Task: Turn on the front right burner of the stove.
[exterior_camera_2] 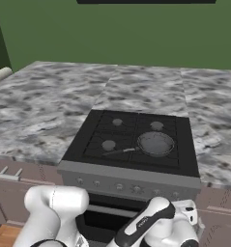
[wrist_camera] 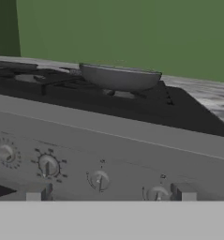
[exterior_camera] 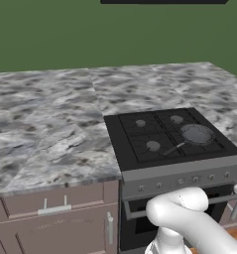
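approach step: gripper [wrist_camera: 108, 196] lined up low in front of the knob strip, nothing turned yet.
boxy black four-burner stove [exterior_camera: 140, 154] sits in the marbled grey worktop [exterior_camera: 50, 124]; front right burner [exterior_camera_2: 156, 144] lies under the round grey long-handled frying pan [exterior_camera_2: 155, 143]. gripper tips stand wide apart and empty, facing the small round grey knobs [wrist_camera: 99, 180]. next, judged: pick the knob for that burner, close on it, twist. pan isn't blocking the knobs; brown cabinet drawers [exterior_camera: 55, 208] off to the side.
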{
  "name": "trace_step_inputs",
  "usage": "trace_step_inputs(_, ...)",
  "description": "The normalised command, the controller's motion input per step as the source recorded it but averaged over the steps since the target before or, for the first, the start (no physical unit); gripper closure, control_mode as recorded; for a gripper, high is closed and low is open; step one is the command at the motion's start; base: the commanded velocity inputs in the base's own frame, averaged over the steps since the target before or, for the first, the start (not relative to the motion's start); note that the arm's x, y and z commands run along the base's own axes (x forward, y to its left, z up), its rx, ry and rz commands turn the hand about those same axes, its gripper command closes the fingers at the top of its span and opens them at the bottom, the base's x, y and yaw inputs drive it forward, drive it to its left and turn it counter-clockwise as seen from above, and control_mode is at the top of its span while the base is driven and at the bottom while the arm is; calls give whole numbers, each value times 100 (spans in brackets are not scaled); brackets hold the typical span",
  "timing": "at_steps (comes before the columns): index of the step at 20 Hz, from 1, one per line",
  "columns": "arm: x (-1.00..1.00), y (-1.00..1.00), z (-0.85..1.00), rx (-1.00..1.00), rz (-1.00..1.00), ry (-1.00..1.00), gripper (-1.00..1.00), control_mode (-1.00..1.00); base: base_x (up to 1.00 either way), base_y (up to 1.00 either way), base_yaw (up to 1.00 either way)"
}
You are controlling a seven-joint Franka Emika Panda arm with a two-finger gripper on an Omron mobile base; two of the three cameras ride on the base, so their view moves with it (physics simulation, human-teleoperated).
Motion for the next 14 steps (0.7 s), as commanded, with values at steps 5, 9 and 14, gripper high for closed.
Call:
trace_step_inputs(5,1,-2,-19,3,-2,0,-100,-100,0,0,0)
trace_step_inputs(9,18,-5,-4,3,-2,-1,-100,-100,0,0,0)
trace_step_inputs(14,35,-15,-9,6,-8,-2,-100,-100,0,0,0)
